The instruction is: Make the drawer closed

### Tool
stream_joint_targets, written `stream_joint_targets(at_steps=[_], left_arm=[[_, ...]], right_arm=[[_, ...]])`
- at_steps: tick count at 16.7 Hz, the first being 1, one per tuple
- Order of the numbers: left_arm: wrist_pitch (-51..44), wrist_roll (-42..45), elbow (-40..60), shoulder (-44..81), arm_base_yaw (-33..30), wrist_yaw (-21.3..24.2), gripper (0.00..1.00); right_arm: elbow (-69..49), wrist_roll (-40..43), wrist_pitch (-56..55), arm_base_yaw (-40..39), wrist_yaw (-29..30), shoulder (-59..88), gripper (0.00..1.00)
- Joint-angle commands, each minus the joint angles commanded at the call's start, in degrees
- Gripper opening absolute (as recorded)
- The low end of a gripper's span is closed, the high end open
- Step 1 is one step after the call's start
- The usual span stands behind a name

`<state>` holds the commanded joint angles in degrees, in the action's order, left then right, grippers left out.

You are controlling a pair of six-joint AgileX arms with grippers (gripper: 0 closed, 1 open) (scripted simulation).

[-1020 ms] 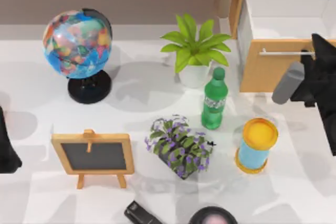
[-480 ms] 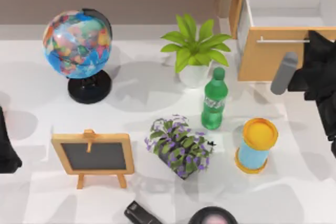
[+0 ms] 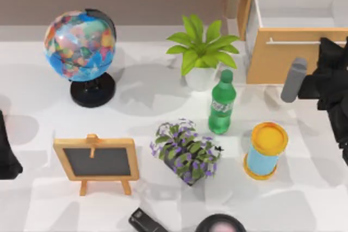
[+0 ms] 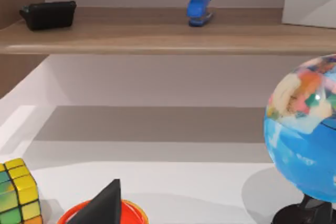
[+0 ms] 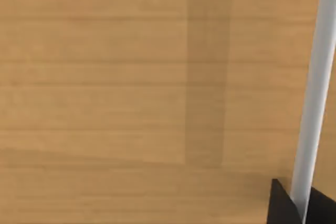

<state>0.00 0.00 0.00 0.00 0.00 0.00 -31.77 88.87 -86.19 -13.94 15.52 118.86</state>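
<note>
The drawer (image 3: 280, 63) stands at the table's back right, with a tan wooden front, a thin silver bar handle (image 3: 293, 42) and white inner walls. It is pulled out a little, and a strip of its inside shows behind the front. My right gripper (image 3: 328, 52) is against the front panel at the handle's right end. The right wrist view is pressed up close to the tan panel (image 5: 131, 77), with the silver handle (image 5: 315, 77) running past the right gripper's black tip (image 5: 294, 205). My left gripper (image 3: 6, 153) is parked at the table's left edge.
In front of the drawer stand a blue can with a yellow lid (image 3: 265, 148), a green bottle (image 3: 221, 104) and a potted plant (image 3: 202, 52). A purple flower pot (image 3: 186, 153), a chalkboard easel (image 3: 97, 161) and a globe (image 3: 81, 39) stand further left.
The drawer front has slid back toward the cabinet, and less of its white inside shows. My right arm moved back with it. The left arm is unmoved.
</note>
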Motion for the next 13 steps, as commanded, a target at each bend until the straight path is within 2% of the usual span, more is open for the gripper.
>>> stream_joint_targets(at_steps=[13], left_arm=[[0.0,0.0,0.0,0.0,0.0,0.0,1.00]], right_arm=[[-12.1,0.1,7.3,2.2,-2.1,4.7,0.00]])
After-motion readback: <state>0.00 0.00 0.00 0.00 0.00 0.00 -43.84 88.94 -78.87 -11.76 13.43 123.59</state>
